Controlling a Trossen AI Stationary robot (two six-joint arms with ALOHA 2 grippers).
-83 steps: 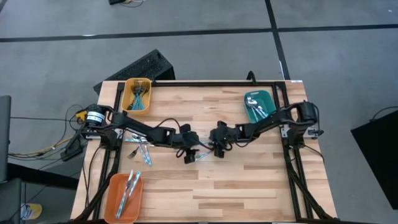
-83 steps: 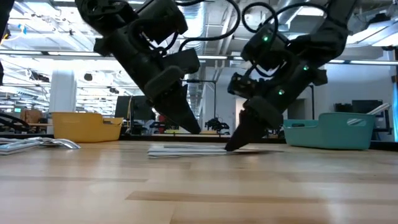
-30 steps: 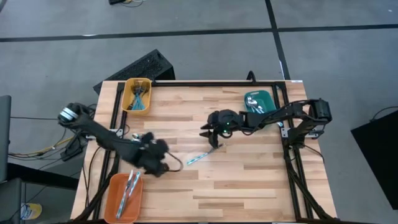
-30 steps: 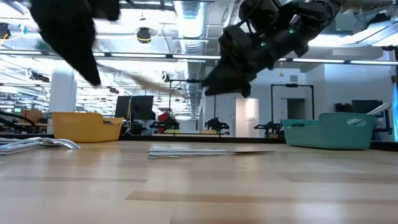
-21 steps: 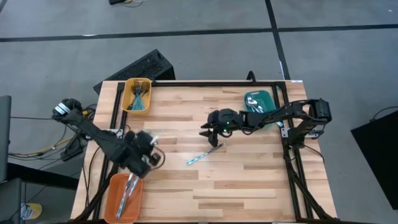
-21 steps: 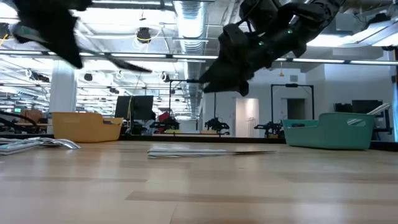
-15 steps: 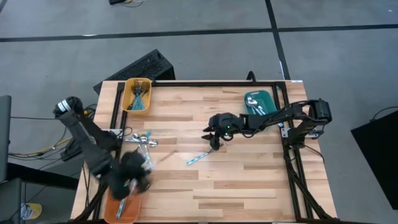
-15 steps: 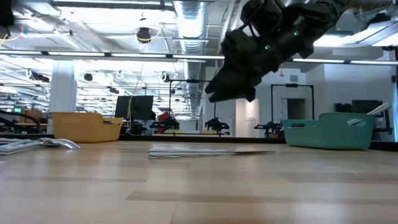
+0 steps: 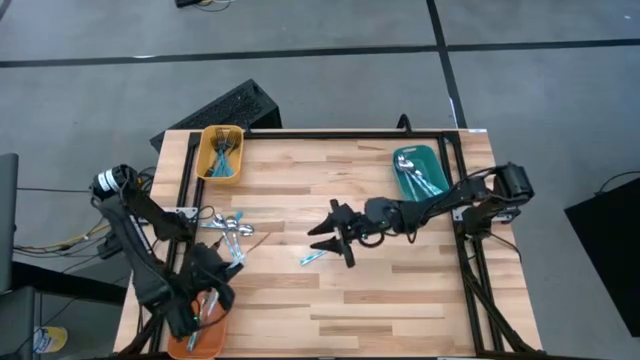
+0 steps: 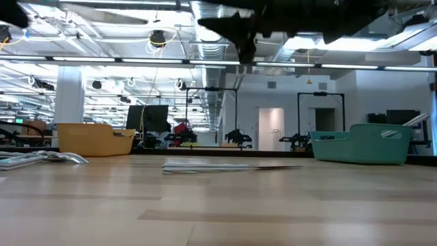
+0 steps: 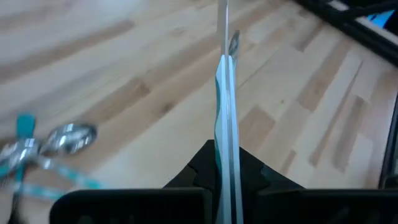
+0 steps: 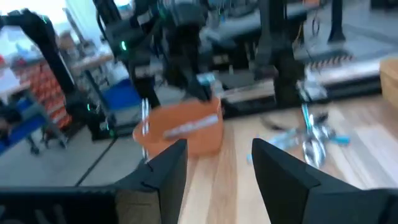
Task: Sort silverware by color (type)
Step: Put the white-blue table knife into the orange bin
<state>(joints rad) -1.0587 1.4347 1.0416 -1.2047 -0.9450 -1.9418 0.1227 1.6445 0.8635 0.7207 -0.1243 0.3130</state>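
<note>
Hovering over the orange tray (image 9: pixel 178 346) at the desk's front-left corner, the left gripper (image 9: pixel 205 300) has its jaws clamped on a knife (image 11: pixel 225 118) with a light-blue handle, seen edge-on in the left wrist view with its blade running out over bare wood. Just behind that tray a loose cluster of silverware (image 9: pixel 225 226) lies near the left edge, between it and the yellow tray (image 9: pixel 221 153) of forks at the back-left corner. The right gripper (image 9: pixel 335 232) hangs above the middle of the desk (image 9: pixel 400 300), jaws apart and holding nothing, with a single utensil (image 9: pixel 312 257) lying just beside it on the wood. The teal tray (image 9: pixel 413 170) with spoons sits at the back right, beside the right arm. The whole front-right part of the desk is open boards. From table height that single utensil (image 10: pixel 218 165) lies flat at centre and both arms stay up near the ceiling line; the right wrist view alone shows the left gripper (image 12: pixel 202 87) above the orange tray (image 12: pixel 180 132) from the side.
</note>
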